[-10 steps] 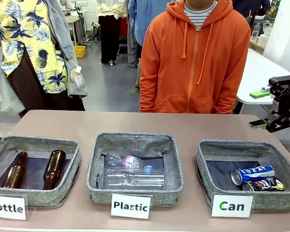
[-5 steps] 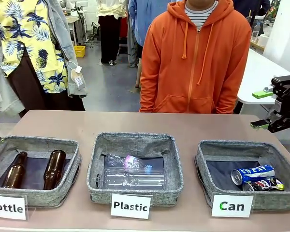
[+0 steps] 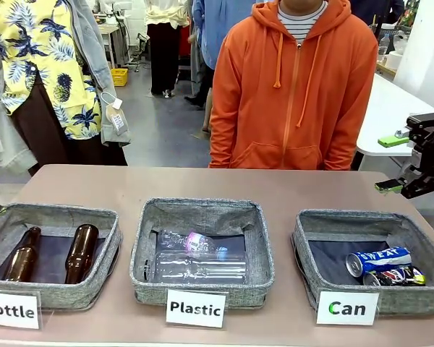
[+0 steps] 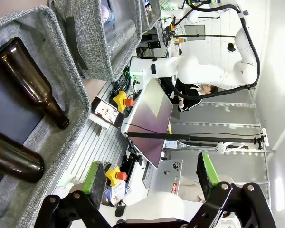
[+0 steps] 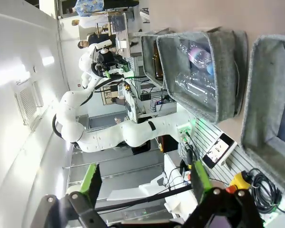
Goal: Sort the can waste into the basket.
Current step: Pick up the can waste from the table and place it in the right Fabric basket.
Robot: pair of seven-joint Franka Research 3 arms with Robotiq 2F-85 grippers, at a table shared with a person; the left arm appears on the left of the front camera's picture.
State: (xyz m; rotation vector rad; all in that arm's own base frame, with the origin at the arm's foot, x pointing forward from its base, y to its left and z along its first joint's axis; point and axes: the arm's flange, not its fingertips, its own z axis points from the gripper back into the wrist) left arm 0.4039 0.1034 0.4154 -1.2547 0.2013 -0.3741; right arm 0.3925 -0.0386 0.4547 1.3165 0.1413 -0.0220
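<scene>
Both cans lie on their sides in the front right corner of the grey basket (image 3: 304,242) that carries the white "Can" sign (image 3: 347,308). The blue-and-white can (image 3: 378,260) reads "SWEAT"; the dark can (image 3: 395,276) with red and yellow marks rests just in front of it. My right gripper (image 3: 390,163) hovers at the table's right edge, behind and above that basket, open and empty. The right wrist view shows its jaws (image 5: 143,176) spread wide, with the basket (image 5: 270,95) at the right. My left gripper (image 4: 151,173) is open and empty beside the bottle basket.
The "Plastic" basket (image 3: 202,210) in the middle holds clear plastic bottles. The "Bottle" basket (image 3: 54,213) at the left holds two brown glass bottles (image 3: 81,251). A person in an orange hoodie (image 3: 293,87) stands at the far edge. Bare tabletop runs behind the baskets.
My right gripper has drifted slightly to the right. The cans and baskets have not moved.
</scene>
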